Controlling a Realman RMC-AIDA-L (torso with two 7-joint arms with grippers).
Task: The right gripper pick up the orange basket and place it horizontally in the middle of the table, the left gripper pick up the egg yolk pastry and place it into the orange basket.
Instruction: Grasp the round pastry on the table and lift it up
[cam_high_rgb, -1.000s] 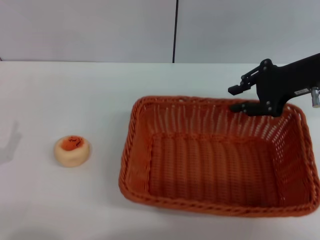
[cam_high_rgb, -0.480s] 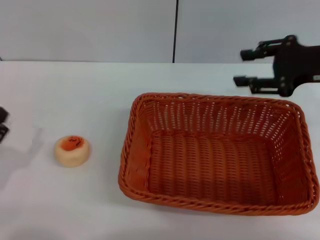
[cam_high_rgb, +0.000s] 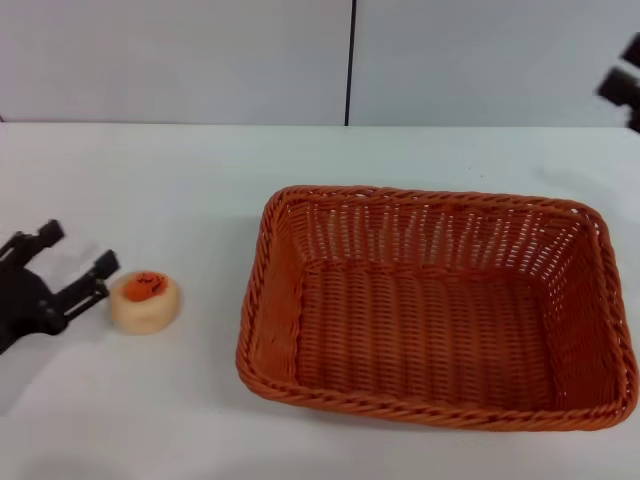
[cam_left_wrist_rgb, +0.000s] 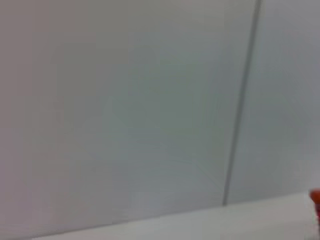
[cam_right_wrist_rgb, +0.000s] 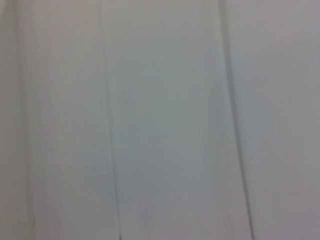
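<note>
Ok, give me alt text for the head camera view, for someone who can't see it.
The left tool, open, sits just left of the egg yolk pastry on the white table. The empty orange basket lies to the right; the right tool barely shows at the upper right edge.

Orange basket (cam_high_rgb: 430, 310) lies empty, egg yolk pastry (cam_high_rgb: 146, 300) well left.
</note>
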